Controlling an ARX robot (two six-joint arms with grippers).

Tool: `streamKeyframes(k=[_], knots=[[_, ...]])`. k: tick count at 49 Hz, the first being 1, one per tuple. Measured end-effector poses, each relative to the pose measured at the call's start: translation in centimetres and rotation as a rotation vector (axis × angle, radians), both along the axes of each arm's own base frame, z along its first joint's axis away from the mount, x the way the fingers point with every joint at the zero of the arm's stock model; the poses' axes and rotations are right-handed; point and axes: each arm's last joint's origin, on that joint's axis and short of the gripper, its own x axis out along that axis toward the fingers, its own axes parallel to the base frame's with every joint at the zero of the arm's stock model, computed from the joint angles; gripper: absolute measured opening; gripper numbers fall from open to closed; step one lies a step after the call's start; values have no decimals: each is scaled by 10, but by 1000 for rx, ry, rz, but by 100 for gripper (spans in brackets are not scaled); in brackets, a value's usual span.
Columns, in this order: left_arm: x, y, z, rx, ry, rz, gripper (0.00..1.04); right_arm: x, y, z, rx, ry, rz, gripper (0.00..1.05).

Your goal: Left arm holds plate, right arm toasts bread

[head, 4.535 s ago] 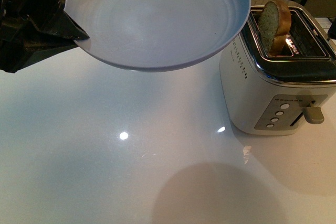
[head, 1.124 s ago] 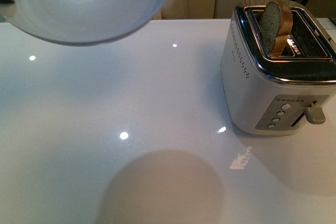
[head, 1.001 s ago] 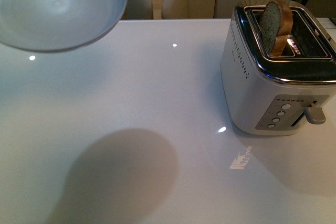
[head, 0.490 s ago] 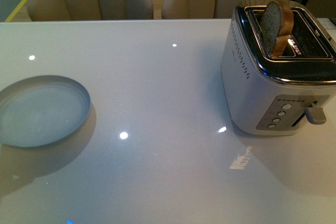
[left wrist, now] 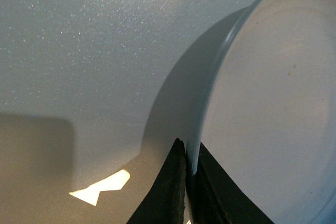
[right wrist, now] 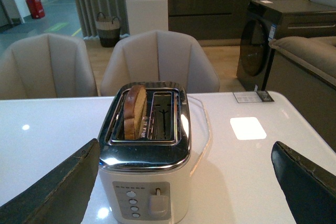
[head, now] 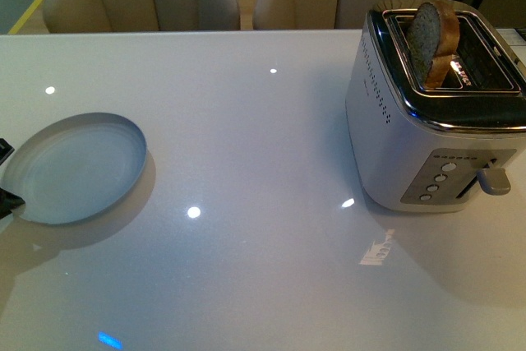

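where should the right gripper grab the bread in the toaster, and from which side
Probably by the rounded top of the bread, coming straight down from above. The slice stands upright in one slot of the toaster, with only its upper part sticking out; the rest is hidden inside. Its flat faces run along the slot, so the fingers should close across those faces. The right gripper is open and wide enough.
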Motion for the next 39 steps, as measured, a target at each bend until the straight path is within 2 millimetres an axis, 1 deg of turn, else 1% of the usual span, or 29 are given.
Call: streamKeyframes(k=[12,21,23,25,28,31,33,35,39], knots=[[0,0,-5,-11,-8,4,3,0,0,0,0,0,0,96],[2,-2,-4,-23,-30,6,3,0,0,0,0,0,0,96],[2,-2,-4,-25,-33,8,8,0,0,0,0,0,0,96],[1,-4,-4,-27,-32,7,17,0,0,0,0,0,0,96],[0,-6,-3,-33,-31,6,28,0,0,0,0,0,0,96],[0,-6,-1,-31,-35,6,35,0,0,0,0,0,0,96],[0,-6,3,-28,-41,10,43,0,0,0,0,0,0,96],[0,-6,6,-27,-47,10,47,0,0,0,0,0,0,96],[0,-5,17,-21,-71,14,59,0,0,0,0,0,0,96]])
